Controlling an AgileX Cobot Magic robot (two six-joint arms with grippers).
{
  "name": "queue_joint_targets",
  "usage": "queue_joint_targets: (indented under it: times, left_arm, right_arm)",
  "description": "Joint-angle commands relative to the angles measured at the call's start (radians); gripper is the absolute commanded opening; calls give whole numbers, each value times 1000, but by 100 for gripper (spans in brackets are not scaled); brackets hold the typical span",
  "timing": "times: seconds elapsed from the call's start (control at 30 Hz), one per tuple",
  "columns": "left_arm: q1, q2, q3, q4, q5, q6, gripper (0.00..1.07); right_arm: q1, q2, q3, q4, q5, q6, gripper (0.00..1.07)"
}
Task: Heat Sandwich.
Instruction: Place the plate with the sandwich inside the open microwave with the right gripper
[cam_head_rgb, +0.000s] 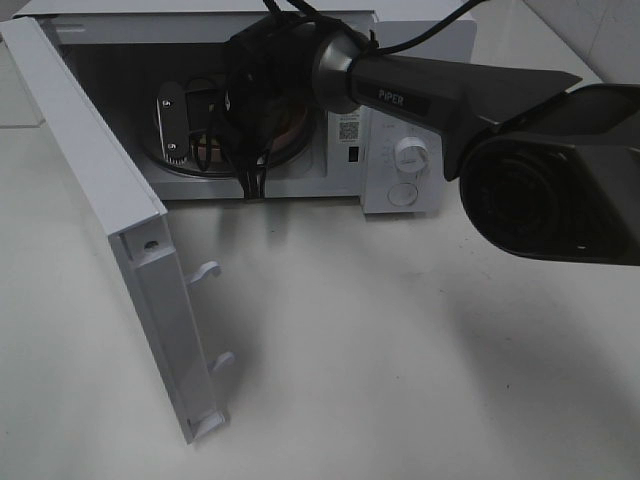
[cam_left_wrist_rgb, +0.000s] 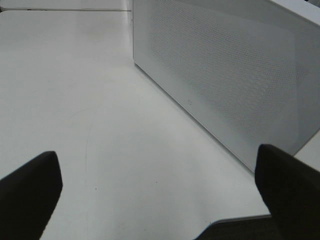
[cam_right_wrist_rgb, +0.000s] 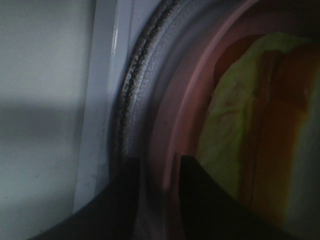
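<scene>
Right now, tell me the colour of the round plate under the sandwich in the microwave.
Pink. The round plate shows best in the right wrist view.

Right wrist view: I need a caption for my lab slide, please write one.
Right gripper straddles the rim of the pink plate holding the sandwich, set on the microwave turntable.

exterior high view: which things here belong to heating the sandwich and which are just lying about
In the job: sandwich, pink plate, glass turntable, microwave, its open door, right fingers astride the plate rim.
Just there: white table, left fingers, open, outside the door.
</scene>
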Motion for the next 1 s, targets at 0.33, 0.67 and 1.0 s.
queue_joint_targets:
  times: [0.33,0.67,1.0]
  left_arm:
    - [-5,-15,1,-6,-5,-5,98]
    - [-5,-15,1,-6,-5,-5,98]
    - [-5,-15,1,-6,-5,-5,98]
  right_arm:
    - [0,-13,2,-1,37,55,62]
    - [0,-69,46,8,-4,122,77]
    - [1,-192,276,5,-126,119,76]
